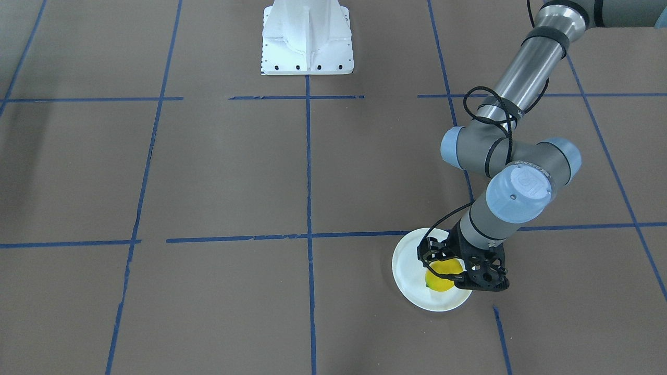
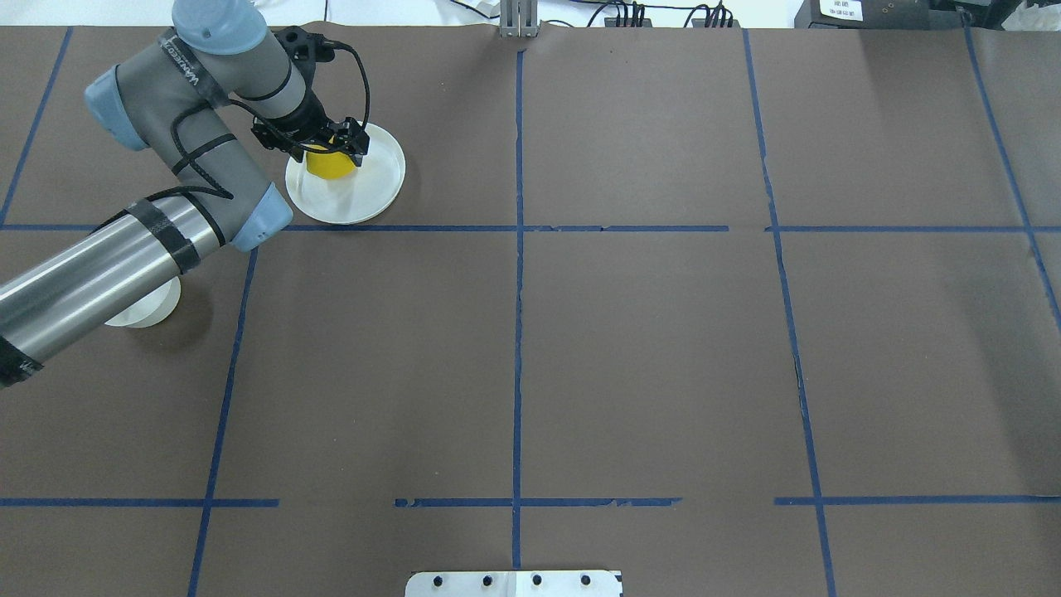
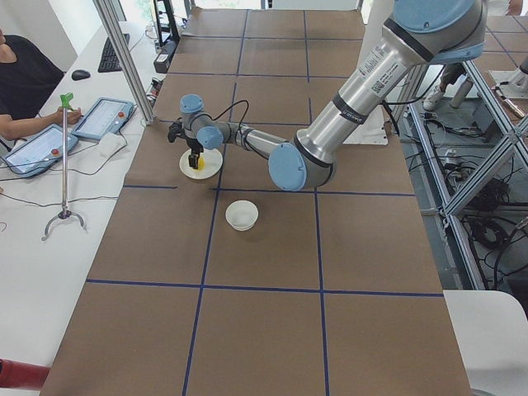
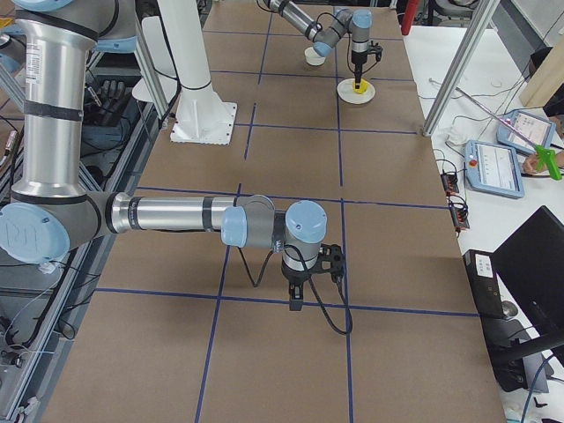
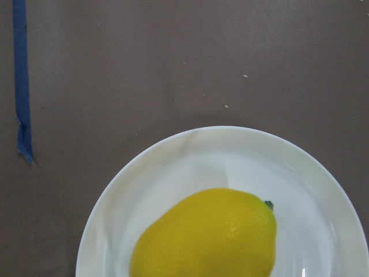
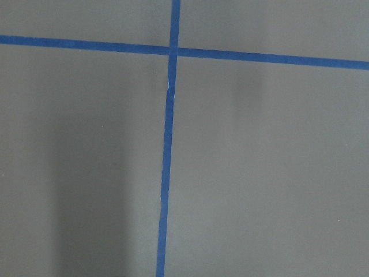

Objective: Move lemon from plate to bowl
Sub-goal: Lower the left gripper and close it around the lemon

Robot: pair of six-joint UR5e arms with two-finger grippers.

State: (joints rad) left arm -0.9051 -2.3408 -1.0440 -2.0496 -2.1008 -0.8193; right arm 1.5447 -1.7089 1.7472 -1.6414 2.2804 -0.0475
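Observation:
The yellow lemon [image 1: 444,276] lies on the flat white plate [image 1: 409,268] at the far left of the table in the overhead view, where the lemon [image 2: 329,164] and the plate [image 2: 369,186] both show. My left gripper [image 1: 444,271] hangs straight over the lemon, open, with one finger on each side of it. The left wrist view shows the lemon [image 5: 207,236] resting on the plate [image 5: 190,156]. The small deep white bowl [image 3: 242,214] stands nearer the robot, partly hidden under my left arm in the overhead view [image 2: 149,311]. My right gripper [image 4: 295,301] points down over bare table; I cannot tell whether it is open or shut.
The white robot base mount [image 1: 307,41] stands at the table's middle edge. A metal post [image 3: 124,58] rises beside the plate's end of the table. An operators' desk with tablets [image 3: 37,148] lies beyond it. Blue tape lines cross the brown table.

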